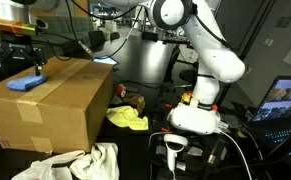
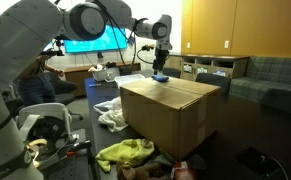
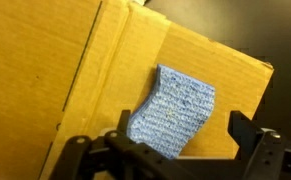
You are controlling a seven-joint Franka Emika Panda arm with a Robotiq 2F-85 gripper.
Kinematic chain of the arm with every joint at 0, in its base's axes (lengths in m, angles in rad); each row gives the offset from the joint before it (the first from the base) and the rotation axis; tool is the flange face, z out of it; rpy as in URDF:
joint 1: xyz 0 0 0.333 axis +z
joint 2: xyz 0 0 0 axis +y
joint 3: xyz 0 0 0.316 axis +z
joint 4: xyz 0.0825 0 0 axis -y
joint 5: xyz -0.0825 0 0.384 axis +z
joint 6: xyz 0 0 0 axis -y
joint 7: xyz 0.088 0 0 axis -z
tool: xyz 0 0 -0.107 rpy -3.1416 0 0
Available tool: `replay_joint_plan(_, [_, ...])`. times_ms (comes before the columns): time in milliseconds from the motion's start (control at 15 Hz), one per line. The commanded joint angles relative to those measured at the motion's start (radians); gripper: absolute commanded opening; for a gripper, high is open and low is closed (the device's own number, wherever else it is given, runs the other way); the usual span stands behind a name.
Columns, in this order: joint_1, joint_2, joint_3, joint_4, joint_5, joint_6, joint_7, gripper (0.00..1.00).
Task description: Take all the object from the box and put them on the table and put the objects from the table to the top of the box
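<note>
We are seeing the large brown cardboard box (image 1: 45, 105) sitting left of frame on the dark table (image 1: 140, 146), with the small blue textured pad (image 3: 173, 110) lying on its top. The black gripper (image 3: 170, 140) is hovering straight above it, jaws spread wide and gripping nothing. The pad is showing between them, its long axis running lower left to upper right. Closed flaps are hiding any contents, and the fingertips are visible above the bottom edge.

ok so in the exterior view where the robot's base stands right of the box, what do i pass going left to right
box → yellow cloth → robot base → lit screen; the blue pad lies on the box, so it is left out
</note>
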Motion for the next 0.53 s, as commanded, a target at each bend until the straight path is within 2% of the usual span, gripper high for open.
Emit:
replay_joint_plan(0, [0.021, 0.003, -0.011, 0.047, -0.007, -0.061, 0.085, 1.00])
replay_joint_plan(467, [0.016, 0.042, -0.017, 0.064, 0.005, -0.044, 0.215, 1.00])
